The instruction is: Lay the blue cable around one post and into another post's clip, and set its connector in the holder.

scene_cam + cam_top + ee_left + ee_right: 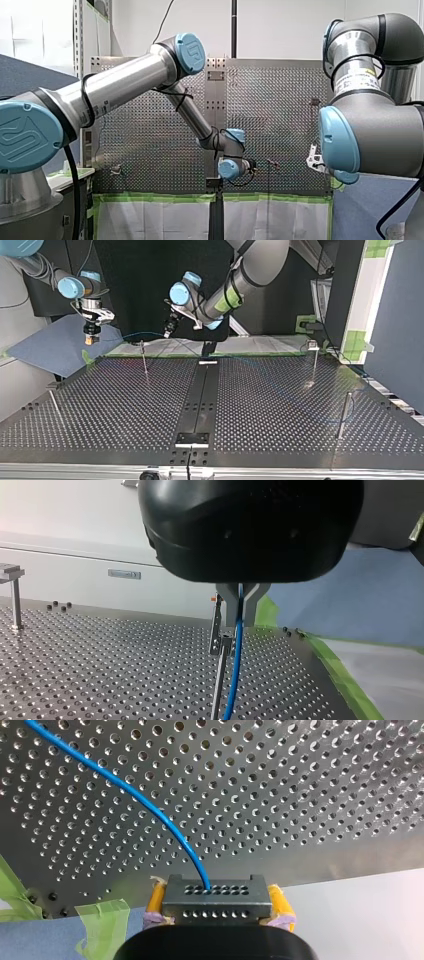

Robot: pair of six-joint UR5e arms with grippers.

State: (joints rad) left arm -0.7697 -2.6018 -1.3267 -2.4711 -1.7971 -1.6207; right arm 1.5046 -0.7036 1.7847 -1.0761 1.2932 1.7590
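Observation:
My left gripper (240, 616) has metal fingers shut on the blue cable (233, 672), which hangs down from them to the perforated table (100, 670). A thin post with a clip (216, 639) stands right beside that cable. My right gripper (214, 895) has yellow pads (156, 901) and is shut on the grey connector (225, 906). From the connector the blue cable (150, 807) arcs away over the table. In the top view my right gripper (90, 338) hangs beyond the far left corner and my left gripper (168, 332) is near a post (144, 361).
More posts stand at the top view's right (313, 364), near right (344, 415) and near left (55, 406). A dark centre strip carries a small bracket at the far end (207, 361) and another near the front edge (192, 439). Green tape (102, 920) lines the table's edge.

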